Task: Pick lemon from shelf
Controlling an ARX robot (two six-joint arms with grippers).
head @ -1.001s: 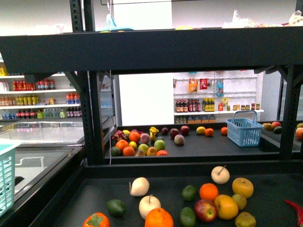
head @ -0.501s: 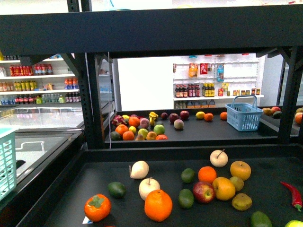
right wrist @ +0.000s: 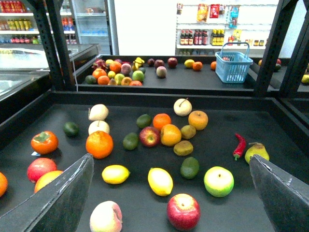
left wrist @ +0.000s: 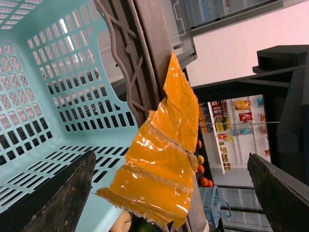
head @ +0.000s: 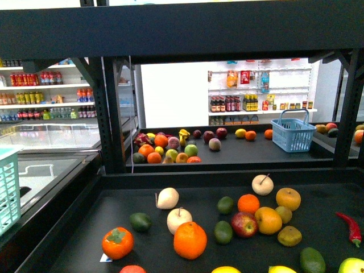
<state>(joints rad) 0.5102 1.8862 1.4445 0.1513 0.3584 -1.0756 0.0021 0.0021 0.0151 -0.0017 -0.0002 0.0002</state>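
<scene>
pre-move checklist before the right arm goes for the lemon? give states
1. Lemon in view on the shelf: ok.
2. Target unambiguous: not ok. A second yellow oval fruit lies beside it, apart.
3. Right gripper open and empty: ok.
4. Room around the lemon: ok. The red apple and dark green fruit are close by; they look apart from it.
5. Left gripper out of the way: ok. Its jaws are apart, with the teal basket right in front of it.
</scene>
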